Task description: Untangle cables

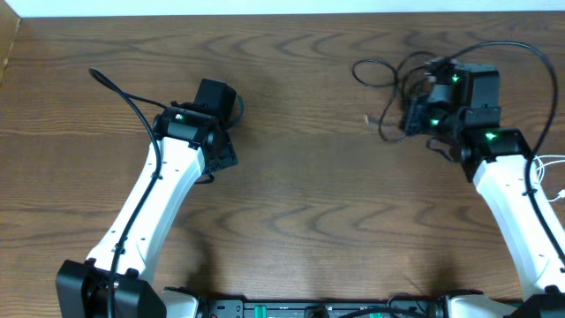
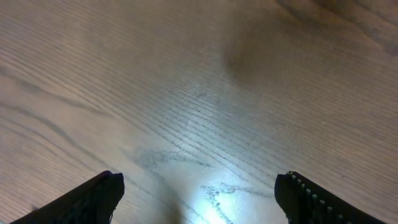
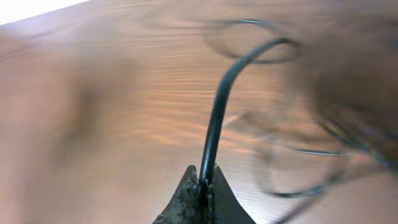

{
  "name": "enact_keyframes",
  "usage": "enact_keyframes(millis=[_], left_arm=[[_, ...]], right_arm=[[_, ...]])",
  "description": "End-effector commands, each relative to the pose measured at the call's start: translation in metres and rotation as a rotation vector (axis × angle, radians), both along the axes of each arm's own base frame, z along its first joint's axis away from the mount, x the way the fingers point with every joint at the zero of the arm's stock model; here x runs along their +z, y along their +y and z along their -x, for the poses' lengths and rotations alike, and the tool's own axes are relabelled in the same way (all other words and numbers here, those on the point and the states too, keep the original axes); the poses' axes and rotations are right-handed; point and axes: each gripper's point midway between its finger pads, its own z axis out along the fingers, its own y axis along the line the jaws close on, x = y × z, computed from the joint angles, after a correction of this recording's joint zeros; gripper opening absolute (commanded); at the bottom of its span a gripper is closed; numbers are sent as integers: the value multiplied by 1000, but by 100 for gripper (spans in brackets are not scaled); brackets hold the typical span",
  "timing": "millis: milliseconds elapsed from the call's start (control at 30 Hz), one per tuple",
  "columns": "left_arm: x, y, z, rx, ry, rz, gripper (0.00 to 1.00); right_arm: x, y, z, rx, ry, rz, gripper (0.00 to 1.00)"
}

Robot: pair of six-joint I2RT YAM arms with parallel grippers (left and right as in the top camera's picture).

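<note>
Progress: early | cables (image 1: 397, 75) bunched at upper right of overhead view, loops overlapping | right gripper (image 3: 204, 180) jaws clamped on one black cable (image 3: 214, 124) | left gripper (image 2: 199, 186) jaws apart over tabletop (image 2: 186, 93), holding nothing | judged: separating all left to do

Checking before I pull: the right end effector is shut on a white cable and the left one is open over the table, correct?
Not quite: the cable in the shut right end effector is black, not white, per the right wrist view. The left end effector is open over the table.
</note>
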Motion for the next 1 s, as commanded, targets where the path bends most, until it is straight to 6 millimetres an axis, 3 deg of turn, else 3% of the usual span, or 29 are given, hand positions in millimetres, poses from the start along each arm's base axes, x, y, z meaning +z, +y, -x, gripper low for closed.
enact_keyframes(millis=[0,133,233,300,433,467,533,567,633,700,800,967], left_arm=[[1,4,0,19,-5,-14,83],[1,4,0,19,-6,-13,83],[1,4,0,19,-6,-13,83],[1,4,0,19,-6,-13,83],[1,4,-2,19,-13,-11,84],[1,3,-3,19,-16,-10,84],[1,0,-5,16,-23,9,84],[0,-6,-7,8,-28,46,85],[-1,-19,-12,-17,-40,113,85],[-1,-39,-19,-70,-54,217,86],[5,-83,-28,-204,-85,412,86],[18,-134,-32,-392,-137,541,92]], right_arm=[[52,88,34,446,-142,-239,1],[88,120,33,539,-302,-284,1],[101,124,19,461,-368,-252,1],[90,119,12,390,-334,-210,1],[31,89,15,217,-115,-39,2],[11,79,23,192,-36,16,4],[-6,73,34,193,43,55,16],[-22,68,46,221,107,97,34],[-29,64,49,240,121,141,51],[-34,46,40,165,107,229,66],[-36,10,27,14,81,386,74],[-34,-40,21,-261,100,503,81]])
